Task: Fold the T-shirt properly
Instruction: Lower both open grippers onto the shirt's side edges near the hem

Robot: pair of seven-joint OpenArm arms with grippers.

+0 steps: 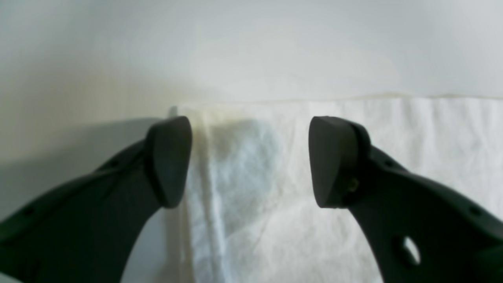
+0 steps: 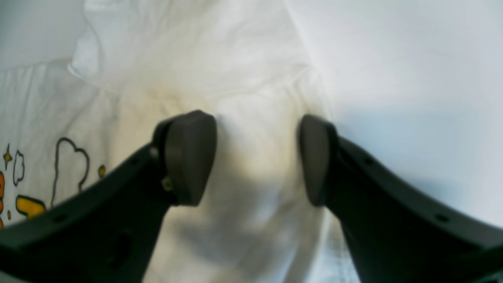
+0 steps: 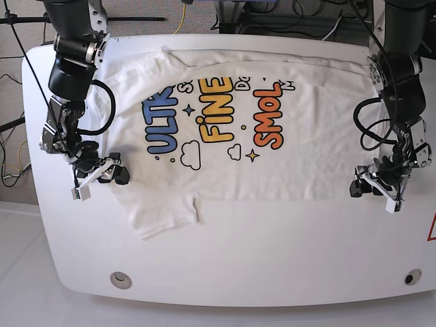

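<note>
both grippers, left gripper (image 3: 368, 185) and right gripper (image 3: 102, 174), hang part open over the near corners of the t-shirt (image 3: 272, 170), spread print-up across the table (image 3: 272, 266), likely poised to pinch that edge.

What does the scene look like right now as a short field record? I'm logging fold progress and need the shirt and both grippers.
surface: white table
garment: T-shirt, lying print side up, collar toward the right gripper's side
fold state: mostly spread out; far long edge looks turned over, near sleeve still out
left gripper: open, low over the shirt's hem corner, nothing between the jaws
right gripper: open, low over the shoulder area near the shirt's edge, nothing held
</note>
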